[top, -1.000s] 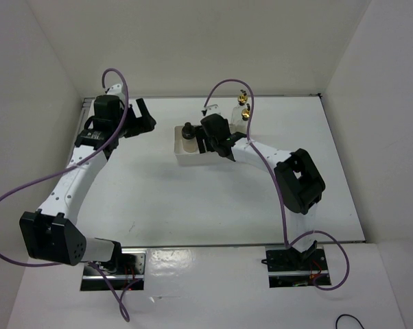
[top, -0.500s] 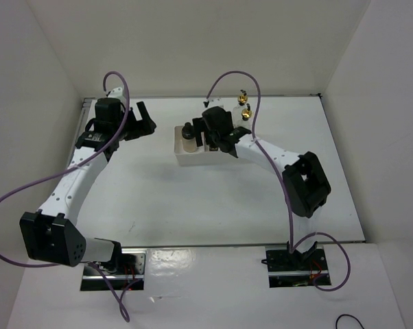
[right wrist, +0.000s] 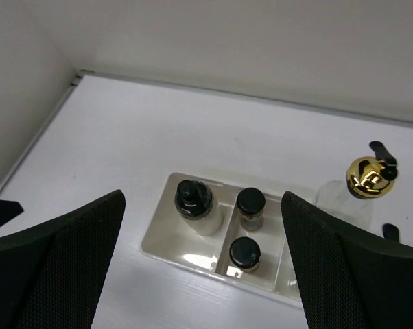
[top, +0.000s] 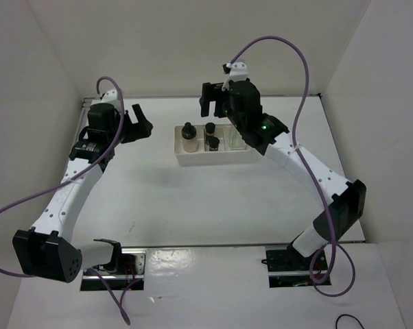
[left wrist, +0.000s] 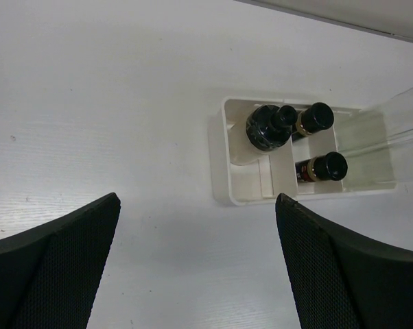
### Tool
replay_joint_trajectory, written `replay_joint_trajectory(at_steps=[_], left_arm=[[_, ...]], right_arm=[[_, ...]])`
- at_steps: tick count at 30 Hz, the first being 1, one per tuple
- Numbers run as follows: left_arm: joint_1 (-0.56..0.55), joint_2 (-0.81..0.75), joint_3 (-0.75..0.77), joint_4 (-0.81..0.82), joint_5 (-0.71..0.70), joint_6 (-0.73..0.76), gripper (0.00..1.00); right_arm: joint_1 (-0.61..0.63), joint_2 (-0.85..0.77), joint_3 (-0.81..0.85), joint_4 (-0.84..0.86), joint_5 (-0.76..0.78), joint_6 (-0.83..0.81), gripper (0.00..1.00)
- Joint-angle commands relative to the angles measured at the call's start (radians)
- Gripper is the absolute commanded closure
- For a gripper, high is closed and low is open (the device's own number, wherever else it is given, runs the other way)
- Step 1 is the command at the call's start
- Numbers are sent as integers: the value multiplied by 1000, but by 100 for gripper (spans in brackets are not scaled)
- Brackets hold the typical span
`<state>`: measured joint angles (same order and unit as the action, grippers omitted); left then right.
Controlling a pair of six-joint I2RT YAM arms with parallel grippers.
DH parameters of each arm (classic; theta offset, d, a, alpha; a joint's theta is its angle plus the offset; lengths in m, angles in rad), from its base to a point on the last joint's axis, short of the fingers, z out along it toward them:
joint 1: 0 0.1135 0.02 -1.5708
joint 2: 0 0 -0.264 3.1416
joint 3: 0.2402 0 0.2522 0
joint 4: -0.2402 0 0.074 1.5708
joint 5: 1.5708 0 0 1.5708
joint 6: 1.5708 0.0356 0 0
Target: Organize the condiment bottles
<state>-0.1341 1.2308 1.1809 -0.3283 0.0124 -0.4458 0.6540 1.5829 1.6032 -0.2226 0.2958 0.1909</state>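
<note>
Lifted clear of the white tray within the past second and raised almost straight up: right tool, fingers spread wide, gripping nothing. Below and just ahead of that tool, all inside the tray: whitish jar in the left compartment; rear small dark jar and front small dark jar in the middle one; gold-topped clear bottle standing in the right compartment, off to the tool's right. Also spread wide and empty, left tool, poised over bare desk, with tray and bottles ahead and to its right, well apart.
</note>
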Motion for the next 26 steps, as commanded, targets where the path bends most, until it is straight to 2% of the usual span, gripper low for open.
replay_joint_trajectory(at_steps=[1, 6, 10, 14, 19, 23, 26], left_arm=[[5, -45, -33, 29, -15, 24, 0], [5, -109, -85, 69, 54, 45, 0], [5, -168, -138, 95, 44, 70, 0], [5, -191, -161, 95, 12, 79, 0], [5, -191, -170, 77, 1, 79, 0], [5, -200, -205, 77, -11, 45, 0], [5, -200, -214, 101, -11, 45, 0]], right_arm=[[4, -121, -76, 85, -6, -19, 1], [4, -348, -324, 174, 83, -19, 1], [4, -428, -416, 79, 163, 39, 1], [4, -543, -561, 58, 175, 128, 1], [4, -768, -738, 49, 155, 206, 1], [4, -845, -759, -4, 144, 202, 1], [4, -879, -770, -41, 196, 214, 1]])
